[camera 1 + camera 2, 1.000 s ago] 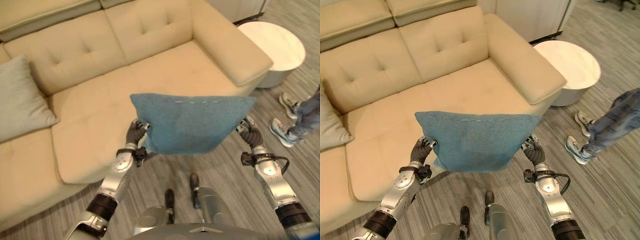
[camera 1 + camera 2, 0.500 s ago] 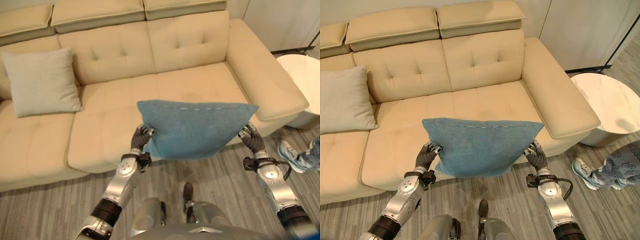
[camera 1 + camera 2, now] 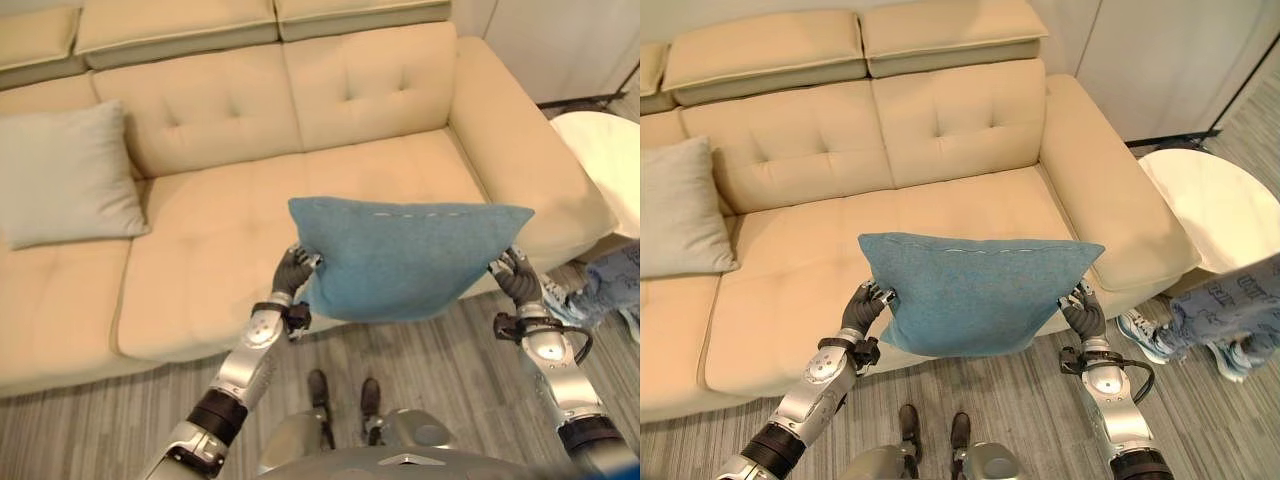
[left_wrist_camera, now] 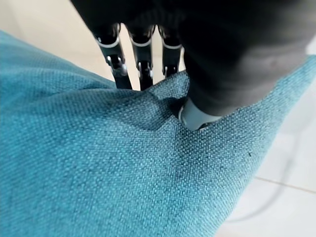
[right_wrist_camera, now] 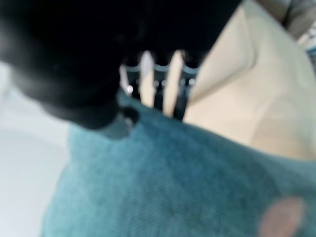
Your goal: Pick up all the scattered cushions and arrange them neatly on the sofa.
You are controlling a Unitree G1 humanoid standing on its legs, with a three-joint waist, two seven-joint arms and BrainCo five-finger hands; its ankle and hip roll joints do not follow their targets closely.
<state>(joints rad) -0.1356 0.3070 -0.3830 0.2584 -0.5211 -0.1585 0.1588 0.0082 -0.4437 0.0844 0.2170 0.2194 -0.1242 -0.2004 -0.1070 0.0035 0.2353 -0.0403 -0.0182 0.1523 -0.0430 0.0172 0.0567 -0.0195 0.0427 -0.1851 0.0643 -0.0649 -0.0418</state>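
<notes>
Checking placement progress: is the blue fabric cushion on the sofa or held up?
Held up: blue fabric cushion is pinched between left hand and right hand.

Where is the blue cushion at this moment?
The blue cushion is held up between the left hand and the right hand, each pinching a side edge, over the sofa's front edge, right of the grey cushion.
</notes>
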